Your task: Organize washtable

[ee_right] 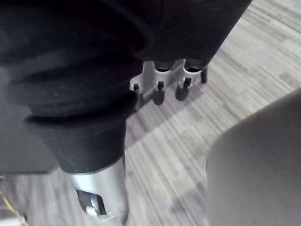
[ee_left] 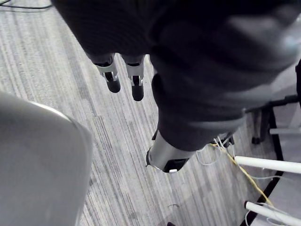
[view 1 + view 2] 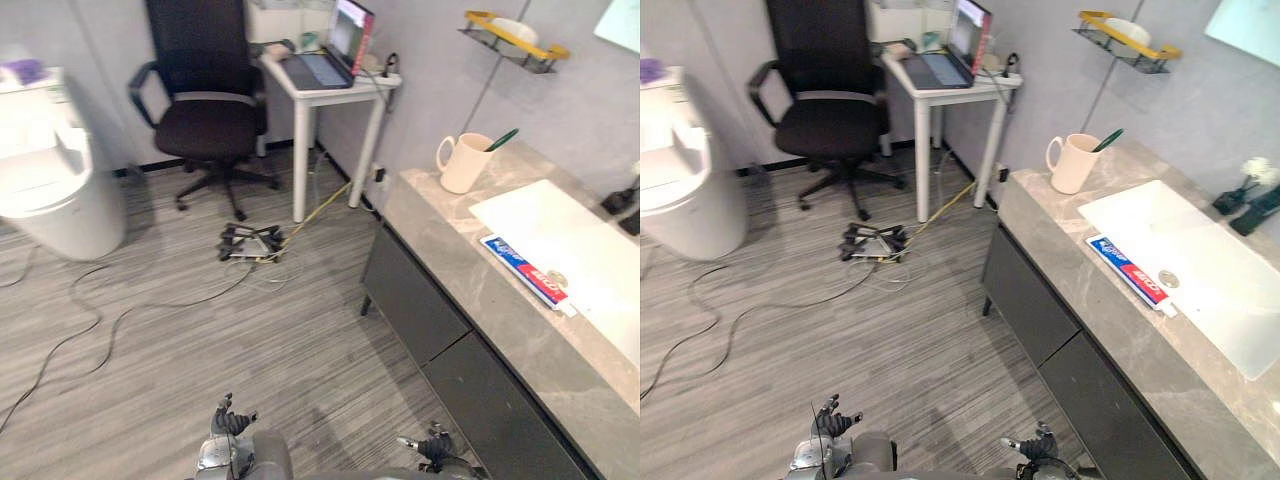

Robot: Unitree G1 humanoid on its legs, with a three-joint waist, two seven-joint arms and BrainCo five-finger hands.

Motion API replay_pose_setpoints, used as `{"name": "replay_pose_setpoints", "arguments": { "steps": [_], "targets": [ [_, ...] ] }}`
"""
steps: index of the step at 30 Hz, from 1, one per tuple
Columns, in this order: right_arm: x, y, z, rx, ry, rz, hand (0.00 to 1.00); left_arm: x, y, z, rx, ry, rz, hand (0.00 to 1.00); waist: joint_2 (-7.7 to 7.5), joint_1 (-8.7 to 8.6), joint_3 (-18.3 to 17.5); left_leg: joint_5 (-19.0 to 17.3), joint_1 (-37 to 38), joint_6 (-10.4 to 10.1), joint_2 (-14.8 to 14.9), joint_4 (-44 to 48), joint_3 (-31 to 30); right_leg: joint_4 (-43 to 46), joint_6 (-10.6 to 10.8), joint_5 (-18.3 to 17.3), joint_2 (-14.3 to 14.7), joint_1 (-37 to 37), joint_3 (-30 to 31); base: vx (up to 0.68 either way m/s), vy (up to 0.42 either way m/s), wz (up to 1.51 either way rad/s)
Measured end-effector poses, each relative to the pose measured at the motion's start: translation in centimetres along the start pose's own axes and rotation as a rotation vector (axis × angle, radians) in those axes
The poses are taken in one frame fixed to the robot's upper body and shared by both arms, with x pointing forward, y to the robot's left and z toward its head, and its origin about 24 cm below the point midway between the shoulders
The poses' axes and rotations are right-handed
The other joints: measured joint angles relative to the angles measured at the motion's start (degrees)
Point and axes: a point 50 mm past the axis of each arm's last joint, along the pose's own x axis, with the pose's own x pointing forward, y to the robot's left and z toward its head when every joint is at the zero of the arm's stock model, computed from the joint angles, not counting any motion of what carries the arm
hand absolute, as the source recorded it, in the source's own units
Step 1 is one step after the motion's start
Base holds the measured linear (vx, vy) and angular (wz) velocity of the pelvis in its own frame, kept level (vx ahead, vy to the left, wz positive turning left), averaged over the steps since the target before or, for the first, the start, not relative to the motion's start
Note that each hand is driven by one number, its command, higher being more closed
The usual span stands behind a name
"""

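The grey stone washtable (image 3: 442, 243) runs along the right, with a white sink (image 3: 585, 262) set into it. A cream cup (image 3: 465, 162) holding a green toothbrush (image 3: 503, 139) stands at the counter's far end. A blue and red toothpaste box (image 3: 525, 271) lies on the sink's near rim. My left hand (image 3: 228, 425) and right hand (image 3: 432, 447) hang low over the floor, well short of the counter. The left wrist view shows the left hand's fingers (image 2: 113, 81) straight and empty. In the right wrist view the right hand's fingers (image 1: 160, 92) are likewise relaxed and empty.
A yellow wall shelf (image 3: 512, 38) carries a white dish above the counter. A black faucet and a small black vase of white flowers stand behind the sink. Dark cabinet drawers (image 3: 410, 300) front the washtable. A black office chair (image 3: 205, 110), a white desk with a laptop (image 3: 325, 70), a white toilet (image 3: 50, 190) and floor cables (image 3: 250, 242) lie beyond.
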Motion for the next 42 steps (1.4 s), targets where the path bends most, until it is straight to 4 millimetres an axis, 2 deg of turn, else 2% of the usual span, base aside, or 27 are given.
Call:
{"name": "replay_pose_setpoints", "arguments": {
  "steps": [2, 3, 5, 6, 7, 8, 10, 12, 15, 16, 17, 18, 19, 21, 22, 24, 26, 27, 28, 29, 30, 33, 36, 38, 39, 40, 42],
  "targets": [
    [0.2, 0.3, 0.8, -0.011, -0.024, 0.010, 0.00, -0.1, 0.0, -0.7, 0.003, 0.034, -0.001, 0.00, 0.31, -0.16, 0.13, 0.42, 7.43, 0.78, 0.23, -6.30, 6.42, 2.45, -1.09, -0.88, -3.87, -1.26, -16.20, 0.17, 0.201, -1.17],
    [0.2, 0.6, 1.0, -0.024, -0.033, 0.022, 0.00, -0.1, -0.1, -0.8, 0.003, 0.038, -0.003, 0.00, 0.50, -0.14, 0.15, 0.57, 9.27, 0.92, 0.48, -8.10, 8.47, 1.85, -1.27, -1.02, -3.93, -1.39, -19.48, 0.15, 0.129, -1.44],
    [0.4, 1.3, 1.8, -0.061, -0.058, 0.047, 0.00, -0.3, -0.4, -1.7, 0.014, 0.077, -0.019, 0.00, 2.16, -0.61, -0.15, 0.87, 13.22, 0.70, 1.37, -12.60, 15.55, -4.32, -1.44, -0.77, -1.40, -3.13, -28.42, 0.14, 0.108, -1.43],
    [0.5, 1.4, 1.9, -0.063, -0.060, 0.048, 0.00, -0.2, -0.5, -1.7, 0.018, 0.079, -0.021, 0.00, 2.25, -0.78, -0.10, 0.90, 13.37, 0.65, 1.34, -12.88, 15.96, -5.36, -1.57, -0.58, -1.12, -3.26, -29.15, 0.10, 0.045, -1.16],
    [0.7, 1.6, 2.6, -0.070, -0.069, 0.055, 0.00, -0.2, -0.5, -1.9, 0.039, 0.089, -0.029, 0.00, 2.34, -1.78, -0.06, 1.01, 14.02, 0.47, 1.05, -14.12, 18.50, -11.78, -3.51, 1.91, 0.23, -3.87, -32.91, 0.16, -0.018, -0.81],
    [0.8, 1.6, 2.9, -0.071, -0.075, 0.054, 0.00, -0.1, -0.5, -2.1, 0.060, 0.106, -0.037, 0.00, 2.50, -3.06, 0.16, 1.05, 14.54, 0.39, 0.77, -14.67, 19.68, -15.64, -5.76, 8.09, 1.15, -3.79, -33.92, 0.22, -0.046, -0.93],
    [1.0, 1.0, 3.0, -0.079, -0.075, 0.042, 0.00, -0.1, -0.7, -1.9, 0.072, 0.107, -0.049, 0.00, 3.30, -3.46, 0.57, 2.43, 16.52, -1.42, 0.82, -17.12, 19.68, -16.37, -6.35, 8.79, 2.62, -2.77, -33.04, 0.21, -0.058, -0.53],
    [1.2, -0.2, 3.2, -0.067, -0.080, 0.008, 0.00, -0.2, -1.6, -1.9, 0.064, 0.105, -0.069, 0.00, 4.77, -3.55, 1.38, 4.35, 19.44, -2.05, -0.03, -20.15, 19.69, -16.01, -5.82, 7.54, 3.03, -1.94, -31.76, 0.17, -0.071, -0.32],
    [1.2, -0.7, 2.7, -0.055, -0.061, -0.009, 0.00, -0.2, -2.0, -1.7, 0.060, 0.091, -0.079, 0.00, 4.58, -4.13, 1.57, 4.49, 18.10, -2.66, 1.43, -13.17, 18.73, -17.38, -5.54, 5.96, 3.46, 0.34, -30.89, 0.15, -0.099, -0.11],
    [1.1, -0.7, 2.4, -0.056, -0.057, -0.008, 0.00, -0.1, -1.8, -1.2, 0.056, 0.071, -0.072, 0.00, 4.27, -4.18, 1.81, 4.38, 15.08, -2.78, 3.63, -3.02, 16.87, -19.39, -5.54, 5.97, 4.25, 2.78, -30.52, 0.12, -0.155, -0.26],
    [1.1, -0.9, 2.3, -0.064, -0.059, -0.010, 0.00, -0.3, -1.8, -1.3, 0.044, 0.063, -0.070, 0.00, 5.27, -4.01, 2.02, 5.40, 11.27, -2.12, 7.55, 9.68, 14.35, -21.25, -5.88, 5.77, 6.18, 5.42, -29.55, 0.11, -0.140, -0.40],
    [1.1, -1.1, 2.3, -0.068, -0.060, -0.015, 0.00, -0.4, -1.8, -1.3, 0.033, 0.058, -0.067, 0.00, 5.73, -3.84, 2.34, 6.76, 9.13, -1.80, 9.35, 15.39, 12.71, -21.79, -6.27, 5.47, 7.22, 6.62, -28.86, 0.15, -0.067, -0.82],
    [1.1, -1.4, 2.2, -0.078, -0.056, -0.022, 0.00, -0.4, -1.9, -1.0, 0.027, 0.043, -0.069, 0.00, 6.48, -2.78, 2.58, 6.23, 5.10, -1.95, 11.70, 25.25, 8.63, -21.95, -7.08, 3.86, 8.65, 8.41, -26.17, 0.13, 0.003, -0.79],
    [1.1, -1.2, 2.2, -0.075, -0.054, -0.017, 0.00, -0.4, -1.7, -0.7, 0.027, 0.031, -0.073, 0.00, 5.81, -2.70, 2.71, 3.38, 1.01, -2.02, 10.95, 27.69, 6.82, -22.12, -7.09, 3.35, 8.36, 9.60, -23.03, 0.16, 0.029, -0.87],
    [1.0, -1.2, 2.1, -0.073, -0.051, -0.017, 0.00, -0.4, -1.7, -0.6, 0.024, 0.025, -0.072, 0.00, 5.70, -2.59, 2.68, 2.97, -0.07, -1.87, 10.63, 26.55, 6.81, -22.19, -7.06, 3.36, 8.01, 9.77, -22.09, 0.20, 0.081, -0.98],
    [1.1, -1.1, 2.3, -0.064, -0.047, -0.018, 0.00, -0.4, -1.9, -0.3, 0.012, 0.010, -0.073, 0.00, 5.26, -2.54, 2.87, 2.29, -3.30, -0.78, 7.57, 18.85, 4.40, -22.27, -6.08, 3.18, 6.59, 10.34, -17.95, 0.25, 0.194, -1.00],
    [1.0, -1.1, 1.9, -0.058, -0.038, -0.020, 0.00, -0.4, -2.2, 0.0, 0.005, -0.003, -0.077, 0.00, 4.97, -1.18, 2.86, 2.78, -3.34, -1.54, 1.12, 2.43, -3.81, -21.52, -2.93, 2.21, 4.41, 10.05, -12.44, 0.25, 0.329, -1.17],
    [0.9, -1.3, 1.9, -0.057, -0.041, -0.025, 0.00, -0.5, -2.3, -0.2, 0.002, 0.000, -0.080, 0.00, 5.41, -1.04, 2.62, 3.32, -2.98, -2.36, -0.12, -2.09, -7.28, -21.03, -2.00, 1.63, 4.46, 9.83, -11.15, 0.22, 0.365, -1.13],
    [0.9, -1.1, 1.9, -0.057, -0.040, -0.022, 0.00, -0.4, -1.9, -0.1, 0.003, -0.003, -0.070, 0.00, 5.04, -0.81, 2.35, 4.42, -2.32, -2.49, -1.48, -3.43, -9.13, -19.57, -0.46, 0.58, 4.01, 9.38, -8.50, 0.19, 0.282, -0.66],
    [0.8, -0.8, 1.7, -0.054, -0.037, -0.019, 0.00, -0.3, -1.6, -0.1, 0.011, -0.005, -0.063, 0.00, 4.63, -1.23, 2.10, 3.93, -2.09, -2.08, -2.40, -4.00, -8.59, -19.83, -0.55, 0.76, 3.15, 9.20, -8.01, 0.26, 0.310, -0.54],
    [0.7, -0.2, 1.5, -0.046, -0.029, -0.010, 0.00, -0.2, -1.4, 0.2, 0.018, -0.016, -0.057, 0.00, 2.15, -1.40, 1.10, 2.63, -2.27, -0.77, -3.20, -3.05, -7.32, -20.17, -0.84, 1.10, 2.19, 8.97, -6.68, 0.27, 0.280, -0.35],
    [0.4, 0.8, 1.1, -0.041, -0.017, 0.011, 0.00, 0.0, -1.0, 0.2, 0.031, -0.011, -0.049, 0.00, 1.44, -0.94, 0.57, -1.22, -1.87, 1.13, -3.26, 0.18, -3.72, -20.16, -0.75, 2.24, 1.06, 8.75, -3.66, 0.24, 0.262, -0.46],
    [0.5, 1.1, 1.1, -0.062, -0.010, 0.025, 0.00, 0.1, -1.2, 0.1, 0.040, 0.004, -0.057, 0.00, 1.26, 0.35, 0.13, -1.39, 1.90, 1.56, -4.00, -2.71, 0.07, -17.44, 0.46, 4.90, -0.61, 6.88, -2.26, 0.24, 0.203, -0.73],
    [0.6, 1.1, 1.4, -0.068, -0.020, 0.022, 0.00, 0.0, -1.3, -0.2, 0.040, 0.016, -0.061, 0.00, 1.82, 0.50, 0.01, -1.57, 3.81, 2.12, -3.96, -4.05, 1.48, -12.63, 1.01, 5.64, -0.87, 4.97, -2.36, 0.15, 0.094, -0.48],
    [0.7, 1.1, 2.0, -0.077, -0.038, 0.021, 0.00, -0.1, -1.6, -0.6, 0.047, 0.032, -0.069, 0.00, 2.89, 0.31, 0.52, -1.65, 6.93, 2.45, -3.84, -5.84, 2.04, -4.68, 0.73, 6.83, -1.29, 1.92, -3.17, 0.17, 0.065, -0.22],
    [0.8, 1.1, 2.1, -0.079, -0.041, 0.021, 0.00, -0.1, -1.8, -0.7, 0.055, 0.037, -0.078, 0.00, 4.10, 0.20, 0.98, -1.84, 9.12, 3.05, -3.53, -7.23, 2.10, -1.48, 0.22, 4.33, -1.56, 0.97, -5.23, 0.13, 0.014, -0.19],
    [0.7, 1.2, 2.0, -0.088, -0.040, 0.025, 0.00, -0.2, -1.9, -0.8, 0.063, 0.038, -0.083, 0.00, 4.07, 0.25, 0.63, -1.83, 10.51, 3.02, -3.03, -7.96, 1.22, -2.23, -1.08, 1.71, -0.27, -0.11, -8.16, 0.10, -0.065, 0.18]
  ]
}}
